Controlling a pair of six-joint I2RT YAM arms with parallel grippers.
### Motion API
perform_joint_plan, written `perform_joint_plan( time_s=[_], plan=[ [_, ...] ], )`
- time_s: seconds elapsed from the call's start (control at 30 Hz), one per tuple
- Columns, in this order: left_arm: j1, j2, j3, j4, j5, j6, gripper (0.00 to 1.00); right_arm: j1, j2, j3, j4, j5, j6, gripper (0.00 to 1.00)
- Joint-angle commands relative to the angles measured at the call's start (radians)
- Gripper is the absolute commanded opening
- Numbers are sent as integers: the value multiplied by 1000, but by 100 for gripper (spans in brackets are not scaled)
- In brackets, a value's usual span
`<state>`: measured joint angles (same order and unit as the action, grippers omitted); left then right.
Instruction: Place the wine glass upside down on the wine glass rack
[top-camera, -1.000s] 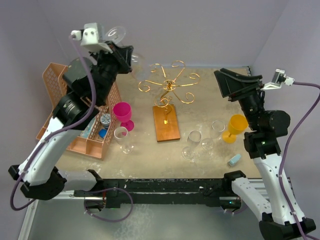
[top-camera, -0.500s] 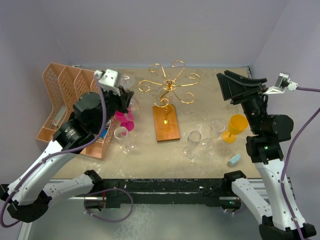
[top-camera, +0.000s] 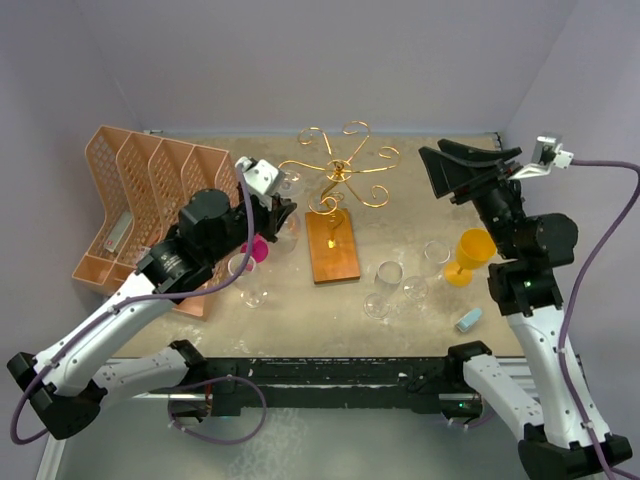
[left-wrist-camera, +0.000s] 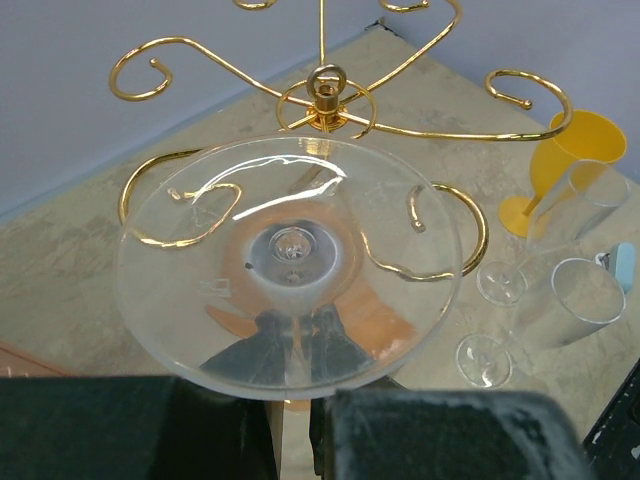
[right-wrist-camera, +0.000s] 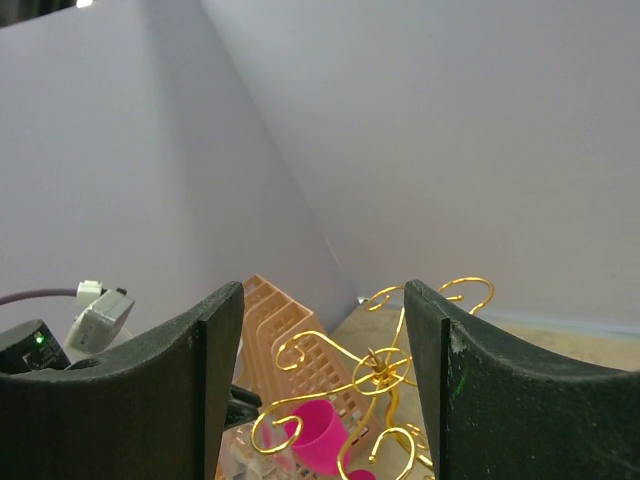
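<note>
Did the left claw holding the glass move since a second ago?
Yes. The left claw, shut on the wine glass, swung away from above the peach organiser, moving right and nearer, and is now just left of the gold rack.

Clear wine glass (top-camera: 289, 226) beside rack (top-camera: 338, 172)

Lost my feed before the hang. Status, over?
Left end effector shut on wine glass, foot toward camera. Right end effector open, raised, empty. Glass at wine glass rack near curls, not hooked. Pink glass close under left arm.
</note>
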<state>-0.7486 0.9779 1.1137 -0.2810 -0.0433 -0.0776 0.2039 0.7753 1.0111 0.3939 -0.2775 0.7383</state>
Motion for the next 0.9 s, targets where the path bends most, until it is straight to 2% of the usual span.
perform_joint_plan(
  time_s=[0.0,0.27,0.4,0.53,0.87],
  plan=[
    [-2,12,-15,139,34,46,0,0,13,45,21,-85,-59,67],
    [9,51,-55,200,29,44,0,0,81,79,-17,-191,-91,67],
    [17,80,-45,228,41,30,0,0,129,117,-85,-179,-117,67],
    [18,102,-36,242,48,23,0,15,151,124,-81,-185,-108,67],
    [29,114,-75,324,33,16,0,204,290,233,-178,-78,-153,67]
  ],
)
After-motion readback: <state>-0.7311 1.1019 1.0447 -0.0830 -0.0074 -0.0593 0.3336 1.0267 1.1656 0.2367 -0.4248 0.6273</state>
